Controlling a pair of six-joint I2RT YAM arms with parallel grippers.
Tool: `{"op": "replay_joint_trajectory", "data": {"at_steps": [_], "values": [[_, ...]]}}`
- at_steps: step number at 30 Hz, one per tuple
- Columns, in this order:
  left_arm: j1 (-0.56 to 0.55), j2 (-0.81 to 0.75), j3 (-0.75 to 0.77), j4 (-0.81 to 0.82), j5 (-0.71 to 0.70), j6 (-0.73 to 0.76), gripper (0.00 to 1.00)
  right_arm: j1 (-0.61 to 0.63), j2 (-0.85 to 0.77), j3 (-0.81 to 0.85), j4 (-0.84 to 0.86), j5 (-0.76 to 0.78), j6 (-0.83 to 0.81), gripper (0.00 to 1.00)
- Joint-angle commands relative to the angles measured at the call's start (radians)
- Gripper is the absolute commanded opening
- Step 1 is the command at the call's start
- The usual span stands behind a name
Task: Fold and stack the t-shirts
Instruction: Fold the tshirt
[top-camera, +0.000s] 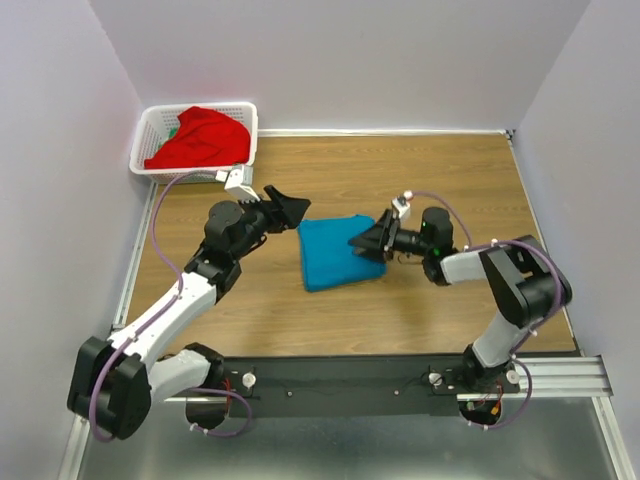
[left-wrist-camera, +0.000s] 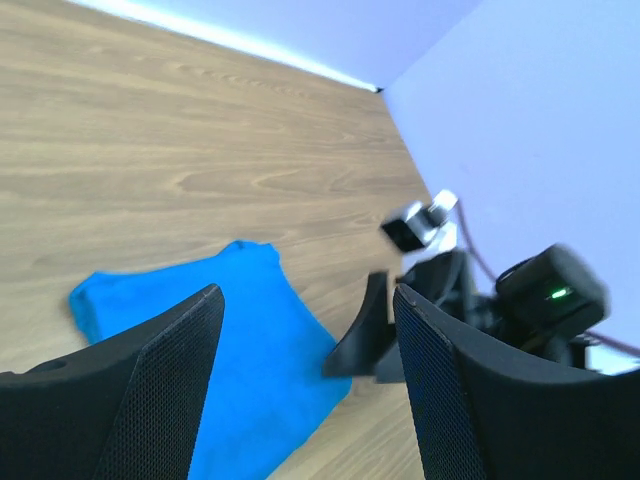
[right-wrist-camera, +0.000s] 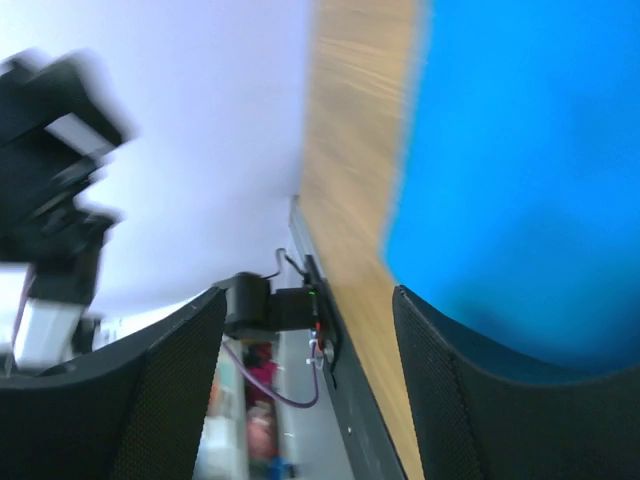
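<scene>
A teal-blue t-shirt (top-camera: 338, 253) lies folded into a compact rectangle on the wooden table (top-camera: 450, 180), between the two arms. It also shows in the left wrist view, teal-blue t-shirt (left-wrist-camera: 250, 350), and fills the right of the right wrist view, teal-blue t-shirt (right-wrist-camera: 520, 170). My left gripper (top-camera: 289, 210) hangs open just off its upper left corner, nothing between the fingers (left-wrist-camera: 160, 380). At the shirt's right edge my right gripper (top-camera: 367, 243) stands open and holds nothing. The red t-shirt (top-camera: 200, 138) is bunched in the basket.
The white lattice basket (top-camera: 148, 140) stands in the far left corner against the wall. White walls close the table on the left, back and right. A black rail (top-camera: 400, 375) with the arm bases runs along the near edge.
</scene>
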Motion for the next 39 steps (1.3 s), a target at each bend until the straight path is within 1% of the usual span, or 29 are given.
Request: {"op": "replay_joint_trajectory", "data": {"at_steps": [1, 4, 7, 9, 13, 15, 17, 18, 20, 23, 29, 32, 37, 38, 39], "values": [[-0.007, -0.088, -0.06, -0.125, -0.077, 0.024, 0.77, -0.01, 0.16, -0.174, 0.208, 0.047, 0.079, 0.73], [-0.007, -0.152, -0.079, -0.177, -0.085, 0.021, 0.77, -0.03, 0.289, -0.248, 0.318, 0.052, 0.094, 0.7], [-0.008, -0.218, -0.088, -0.237, -0.094, 0.027, 0.77, -0.053, 0.312, -0.28, 0.394, 0.036, 0.127, 0.7], [-0.008, -0.252, -0.102, -0.275, -0.105, 0.028, 0.77, -0.056, 0.274, -0.276, 0.411, 0.03, 0.122, 0.69], [-0.008, -0.335, -0.126, -0.318, -0.105, 0.022, 0.77, -0.051, 0.142, -0.256, 0.385, 0.021, 0.147, 0.69], [-0.008, -0.358, -0.135, -0.338, -0.103, 0.019, 0.77, -0.03, 0.064, -0.218, 0.325, 0.024, 0.145, 0.69], [-0.008, -0.37, -0.142, -0.349, -0.106, 0.019, 0.77, -0.001, 0.022, -0.178, 0.253, 0.038, 0.127, 0.7], [-0.007, -0.378, -0.145, -0.358, -0.117, 0.022, 0.77, 0.037, -0.001, -0.141, 0.236, 0.053, 0.121, 0.7], [-0.008, -0.382, -0.143, -0.358, -0.125, 0.027, 0.77, 0.096, -0.004, -0.106, 0.215, 0.075, 0.122, 0.71], [-0.008, -0.392, -0.14, -0.379, -0.131, 0.029, 0.77, 0.136, 0.059, -0.063, 0.213, 0.108, 0.125, 0.72], [-0.01, -0.373, -0.139, -0.379, -0.131, 0.022, 0.77, 0.199, 0.35, -0.001, 0.221, 0.093, 0.107, 0.72], [-0.011, -0.352, -0.137, -0.379, -0.119, 0.021, 0.77, 0.214, 0.412, -0.026, 0.225, 0.128, 0.122, 0.71], [-0.013, -0.314, -0.139, -0.381, -0.097, 0.015, 0.76, 0.214, 0.331, -0.03, 0.216, 0.13, 0.104, 0.71], [-0.014, -0.304, -0.137, -0.379, -0.093, 0.013, 0.76, 0.214, 0.306, -0.03, 0.204, 0.131, 0.099, 0.71], [-0.016, -0.28, -0.132, -0.381, -0.082, 0.013, 0.76, 0.213, 0.247, -0.026, 0.19, 0.133, 0.093, 0.72]]}}
